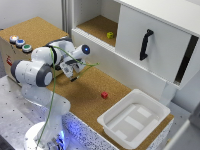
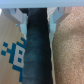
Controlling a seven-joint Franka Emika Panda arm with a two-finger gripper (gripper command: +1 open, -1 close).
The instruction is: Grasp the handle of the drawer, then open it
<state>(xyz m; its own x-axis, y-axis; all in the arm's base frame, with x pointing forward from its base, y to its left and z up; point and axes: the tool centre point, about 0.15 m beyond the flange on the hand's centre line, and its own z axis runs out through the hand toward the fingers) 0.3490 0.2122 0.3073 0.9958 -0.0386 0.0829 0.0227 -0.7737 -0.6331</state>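
The white Franka arm (image 1: pixel 37 70) is folded low over the cork-topped table (image 1: pixel 87 92) at the exterior view's left, its gripper (image 1: pixel 74 75) pointing down toward the cork, near the far-left cork-topped box (image 1: pixel 30 31) that carries three round buttons (image 1: pixel 20 43). In the exterior view the gripper is small and blurred; whether the fingers stand apart or together cannot be told there. The wrist view shows two pale fingertips (image 2: pixel 20 17) standing on either side of a dark cylindrical object (image 2: pixel 37 50), but whether they press on it or stand clear cannot be told. Beside that dark object the wrist view shows cork surface and a blue-and-white printed pattern (image 2: pixel 12 50). The big white flat-fronted sliding door (image 1: pixel 160 42) sits at the exterior view's far right, well apart from the gripper, and its slim black bar handle (image 1: pixel 145 44) stands upright on the front panel, untouched. To the left of the sliding door is an open cork-floored shelf (image 1: pixel 97 25) holding a small yellow-green object (image 1: pixel 110 35). A small red cube (image 1: pixel 104 95) lies on the cork table between the arm and a shallow white plastic tub (image 1: pixel 135 117), which rests at the near right edge of the table.
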